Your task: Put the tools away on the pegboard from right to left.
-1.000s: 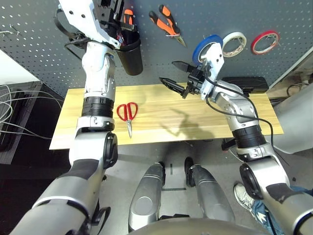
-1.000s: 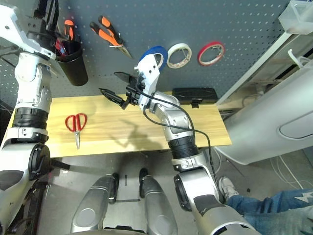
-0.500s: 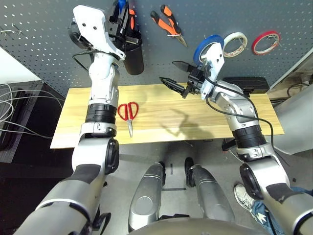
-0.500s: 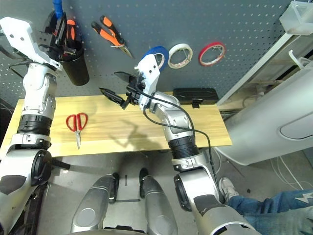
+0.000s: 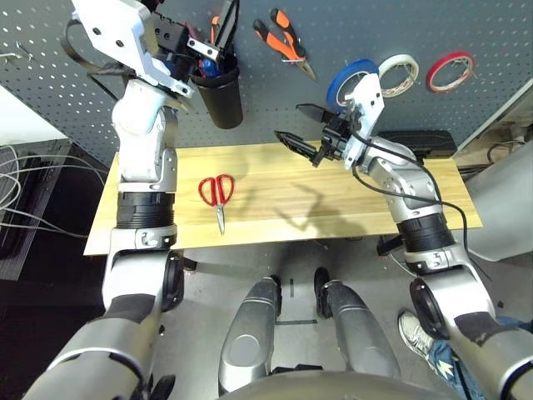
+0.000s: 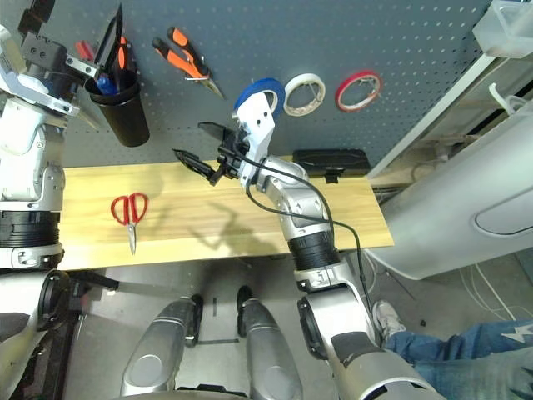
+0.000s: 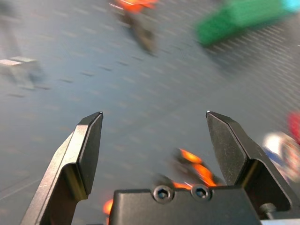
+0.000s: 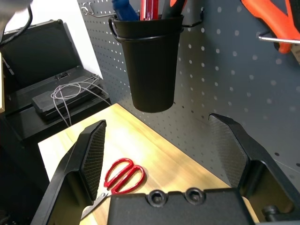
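High at the pegboard [image 5: 466, 25], my left gripper [image 5: 215, 32] stands open just above the black cup [image 5: 220, 98], holding nothing. The small blue-handled screwdriver [image 8: 123, 6] stands in that cup among other handles. The orange-and-black pliers [image 5: 285, 37] hang on a hook to the cup's right. The blue tape ring [image 5: 348, 79] hangs further right, partly behind my right wrist. Red-handled scissors [image 5: 217, 190] lie on the wooden table [image 5: 275, 208] at its left. My right gripper [image 5: 301, 132] hovers open and empty over the table's middle, pointing left.
White [image 5: 399, 73] and red [image 5: 450, 71] tape rings hang on the board's right. A black case [image 5: 420, 143] sits at the table's back right. A dark laptop and cables [image 8: 56, 89] lie off the table's left end.
My left gripper has opened and let the blue screwdriver drop into the cup. The left arm has swung a little leftward. The right arm has stayed still.
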